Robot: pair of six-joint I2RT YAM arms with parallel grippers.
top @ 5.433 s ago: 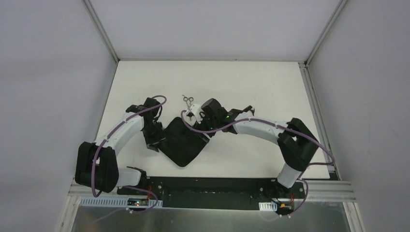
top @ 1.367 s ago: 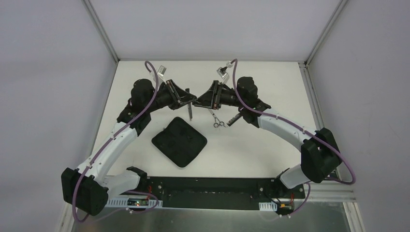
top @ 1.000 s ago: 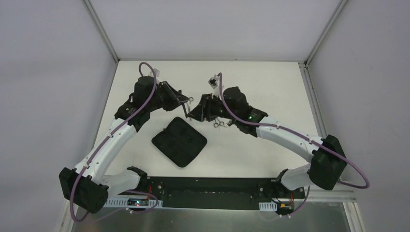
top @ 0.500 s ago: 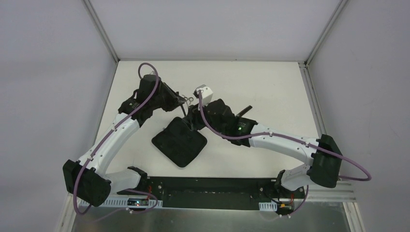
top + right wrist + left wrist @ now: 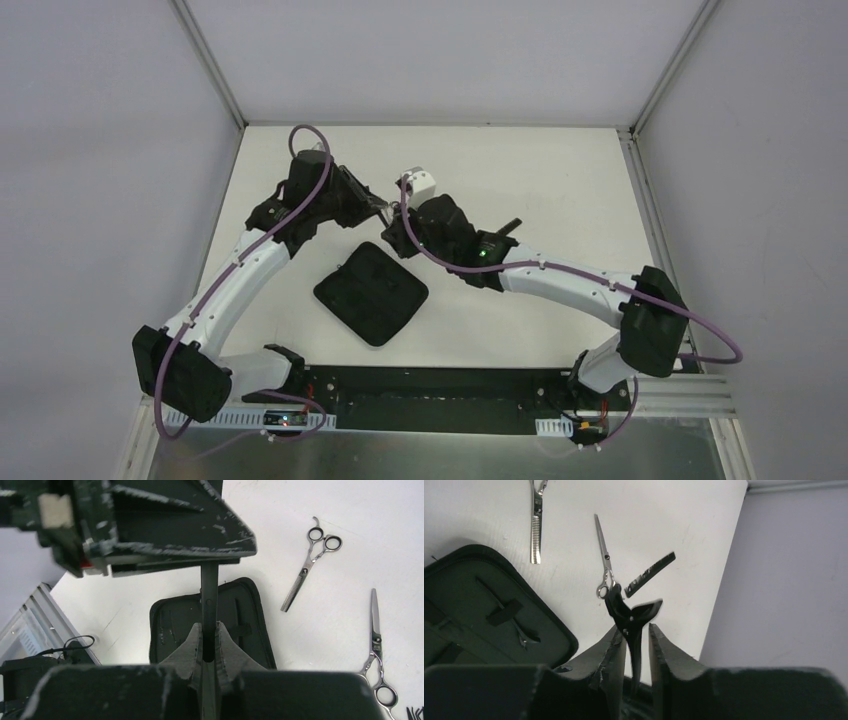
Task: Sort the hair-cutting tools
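A thin black stick-like tool (image 5: 631, 622) with a forked end is held above the table, and both grippers are on it. My left gripper (image 5: 636, 630) has its fingers close around the tool, with a sliver of gap at the right finger. My right gripper (image 5: 209, 627) is shut on the tool's shaft (image 5: 209, 587), which runs up to the underside of the left gripper. Seen from above, the two grippers meet past the far corner of the open black case (image 5: 370, 293). On the table lie toothed silver scissors (image 5: 310, 560), straight silver scissors (image 5: 377, 655) and a black comb (image 5: 650, 573).
The open case (image 5: 484, 610) holds elastic straps and a small dark clip (image 5: 521, 635). The black comb (image 5: 508, 226) pokes out behind the right arm, which hides both scissors from above. White table all round, grey walls at the back and sides.
My right gripper rose and moved back from over the case to the left gripper and shut on the black tool. The left gripper rose and turned, holding the tool.
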